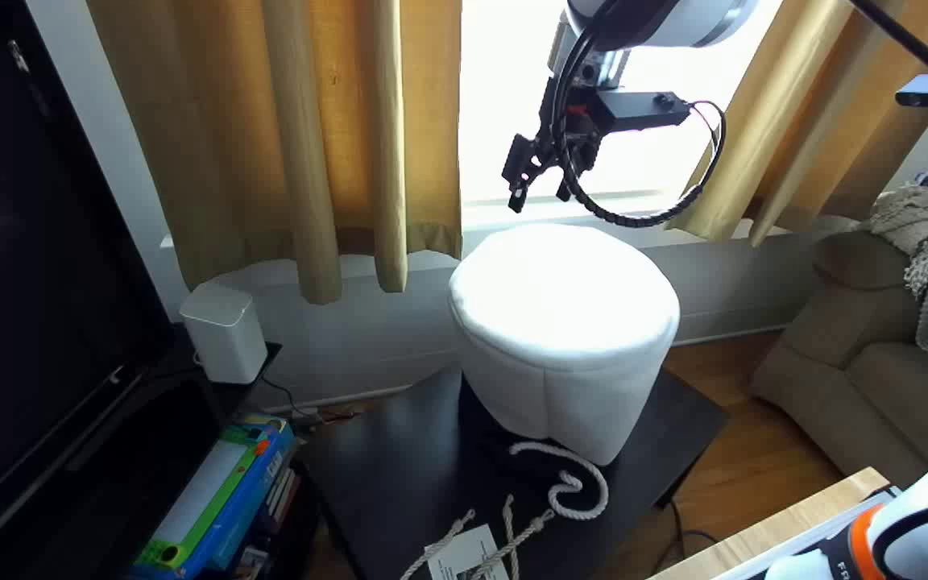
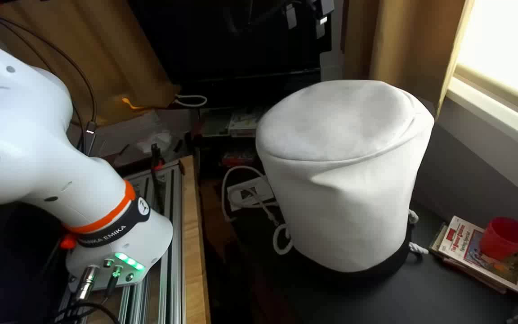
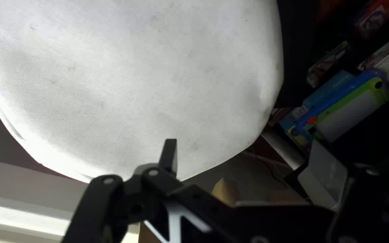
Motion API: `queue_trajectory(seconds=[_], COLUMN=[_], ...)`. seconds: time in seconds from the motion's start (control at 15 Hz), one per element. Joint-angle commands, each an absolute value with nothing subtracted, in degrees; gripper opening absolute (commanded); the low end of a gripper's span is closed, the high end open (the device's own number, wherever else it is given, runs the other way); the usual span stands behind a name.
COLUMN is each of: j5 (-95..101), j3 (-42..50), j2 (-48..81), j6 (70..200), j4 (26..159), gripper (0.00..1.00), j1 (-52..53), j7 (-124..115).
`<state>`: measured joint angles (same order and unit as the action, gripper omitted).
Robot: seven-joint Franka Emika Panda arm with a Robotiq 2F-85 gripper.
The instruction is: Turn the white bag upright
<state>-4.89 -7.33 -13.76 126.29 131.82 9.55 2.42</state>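
Observation:
The white bag (image 1: 561,306) stands upside down on a black table (image 1: 399,451), its closed white base facing up. In an exterior view the bag (image 2: 344,189) shows its black rim down against the table, with white cord handles (image 2: 281,238) around it. Its mouth and lining are hidden underneath. My gripper (image 1: 540,197) is open and empty above the bag's window-side edge, apart from it. It also shows at the top of an exterior view (image 2: 306,22). In the wrist view the bag's base (image 3: 140,77) fills the upper left, and one finger overlaps its lower edge.
Magazines (image 2: 466,243) with a red cup (image 2: 504,238) lie on the table beside the bag. A small white box-shaped device (image 1: 226,334) stands near the TV (image 1: 37,266). The window and yellow curtains (image 1: 359,137) are behind. A paper tag (image 1: 468,552) lies by the cords.

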Motion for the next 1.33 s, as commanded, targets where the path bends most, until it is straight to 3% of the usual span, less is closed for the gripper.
queue_trajectory(seconds=[0.0,0.53,1.27], j5=[-4.9,-5.0,-18.1], j3=[-7.5,-1.9,11.4], j2=[-13.7,-13.5,-6.8], j6=[126.2,124.9,122.9], j4=[131.7,133.0,134.0], gripper=[1.00,1.00,1.00], j1=[9.4,4.6,-3.0], j7=[2.4,5.5,32.2])
